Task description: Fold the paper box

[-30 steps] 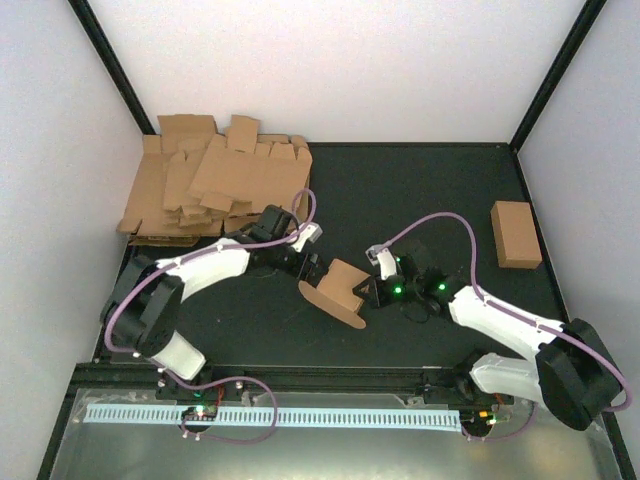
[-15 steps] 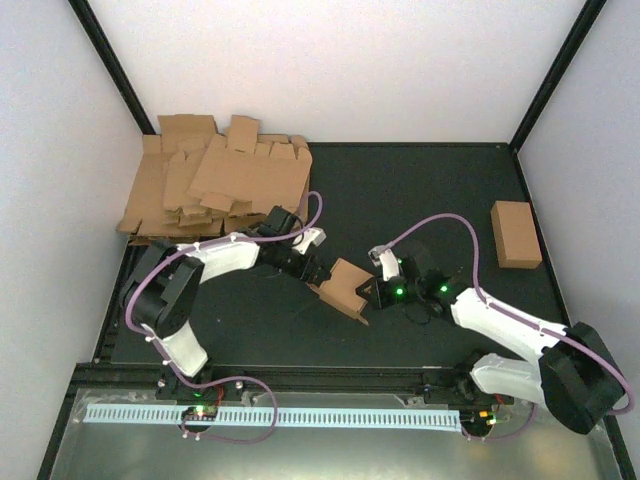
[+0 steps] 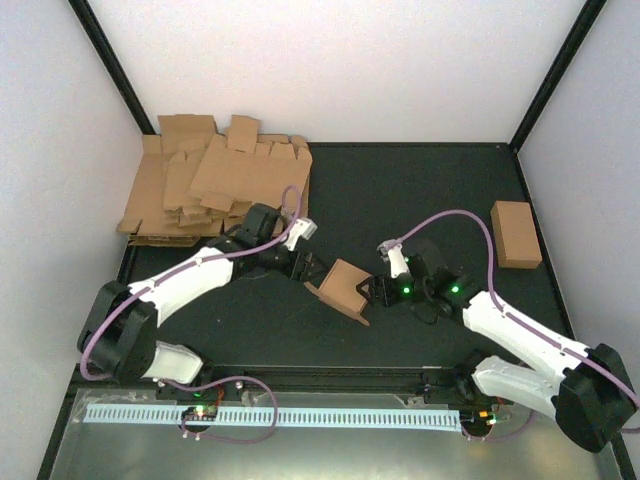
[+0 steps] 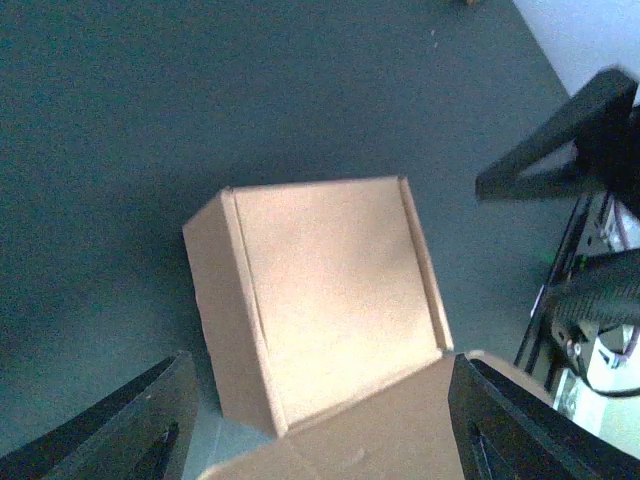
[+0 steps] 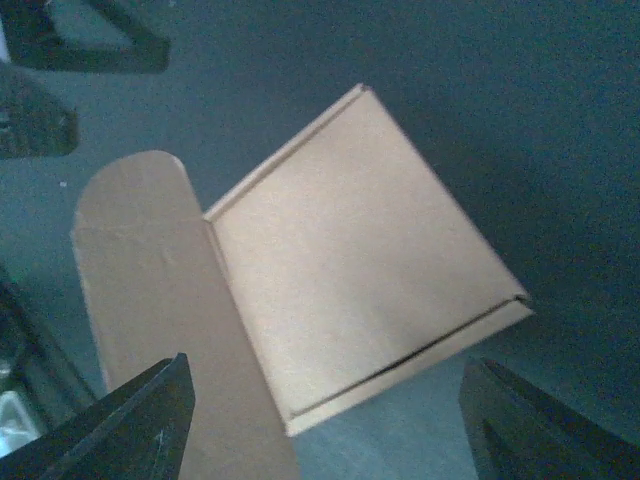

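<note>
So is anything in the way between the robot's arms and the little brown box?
No, nothing visible is in the way. The paper box lies right between the left end effector and the right end effector. Both are open and face it from either side, close up.

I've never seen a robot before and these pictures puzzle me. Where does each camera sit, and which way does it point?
Top external: above and behind, looking down at the table; left arm and right arm show, bases nearest.
Left wrist: on the left wrist, looking down at the paper box; own fingers in the bottom corners.
Right wrist: on the right wrist, facing that box from the opposite side; own fingers likewise.
Shared: all three see the box.
</note>
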`<state>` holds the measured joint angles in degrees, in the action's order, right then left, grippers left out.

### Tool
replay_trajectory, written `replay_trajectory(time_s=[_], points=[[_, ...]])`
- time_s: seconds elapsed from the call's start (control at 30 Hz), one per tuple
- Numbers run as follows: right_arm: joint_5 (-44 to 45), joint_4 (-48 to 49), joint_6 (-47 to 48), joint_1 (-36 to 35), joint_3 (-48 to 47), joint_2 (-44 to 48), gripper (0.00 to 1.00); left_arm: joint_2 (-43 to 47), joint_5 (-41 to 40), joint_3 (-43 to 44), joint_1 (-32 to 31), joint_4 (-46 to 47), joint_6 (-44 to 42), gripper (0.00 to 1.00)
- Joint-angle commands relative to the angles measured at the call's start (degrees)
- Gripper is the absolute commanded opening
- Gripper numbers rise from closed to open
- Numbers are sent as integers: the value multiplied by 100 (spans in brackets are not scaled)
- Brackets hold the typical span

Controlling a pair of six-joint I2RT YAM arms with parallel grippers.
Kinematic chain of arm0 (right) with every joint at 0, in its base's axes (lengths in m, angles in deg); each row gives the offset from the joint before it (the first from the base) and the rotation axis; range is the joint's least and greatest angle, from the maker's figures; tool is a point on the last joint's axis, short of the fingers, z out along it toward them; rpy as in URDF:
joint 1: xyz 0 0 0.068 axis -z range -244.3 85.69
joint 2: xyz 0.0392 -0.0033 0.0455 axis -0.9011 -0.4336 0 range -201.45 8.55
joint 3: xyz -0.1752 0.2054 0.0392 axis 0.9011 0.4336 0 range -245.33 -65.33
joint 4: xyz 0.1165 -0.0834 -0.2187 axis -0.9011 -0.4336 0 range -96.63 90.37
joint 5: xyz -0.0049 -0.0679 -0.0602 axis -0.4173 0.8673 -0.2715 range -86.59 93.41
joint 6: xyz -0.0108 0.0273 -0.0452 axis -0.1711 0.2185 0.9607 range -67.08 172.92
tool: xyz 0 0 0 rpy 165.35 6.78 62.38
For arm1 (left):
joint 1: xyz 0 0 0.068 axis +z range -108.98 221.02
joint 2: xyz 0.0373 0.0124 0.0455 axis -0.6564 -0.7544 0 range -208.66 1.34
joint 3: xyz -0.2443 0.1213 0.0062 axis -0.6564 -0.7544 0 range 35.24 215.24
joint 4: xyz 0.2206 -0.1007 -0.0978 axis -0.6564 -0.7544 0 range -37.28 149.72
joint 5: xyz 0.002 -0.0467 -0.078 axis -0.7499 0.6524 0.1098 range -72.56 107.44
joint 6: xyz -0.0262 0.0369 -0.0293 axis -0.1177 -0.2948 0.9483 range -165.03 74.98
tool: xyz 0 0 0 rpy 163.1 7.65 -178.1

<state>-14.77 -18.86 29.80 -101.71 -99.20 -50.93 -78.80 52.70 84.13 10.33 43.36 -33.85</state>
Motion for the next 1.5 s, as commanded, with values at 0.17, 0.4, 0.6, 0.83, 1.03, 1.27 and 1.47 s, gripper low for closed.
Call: replay_trajectory(time_s=[0.17,0.4,0.6,0.83,1.03,1.27,1.47], points=[[898,-512,415,21,-384,70,95,1450,-138,-1229,42,706,615,75],[1618,-952,496,15,-1151,-996,99,1942,19,-1795,38,646,1160,76],[1498,-680,381,17,-1002,-1048,100,2117,132,-2243,34,1133,1533,77],[-280,-135,774,10,-406,-327,99,1743,144,-2299,38,1625,1976,76],[-137,-545,945,-387,-537,-298,95,1727,-39,-2270,47,1730,2081,77],[265,-523,651,-1129,-465,-584,83,1494,-144,-2170,63,1444,1826,69],[744,-521,538,-1293,-246,-802,80,1118,-145,-2363,52,1585,1701,64]])
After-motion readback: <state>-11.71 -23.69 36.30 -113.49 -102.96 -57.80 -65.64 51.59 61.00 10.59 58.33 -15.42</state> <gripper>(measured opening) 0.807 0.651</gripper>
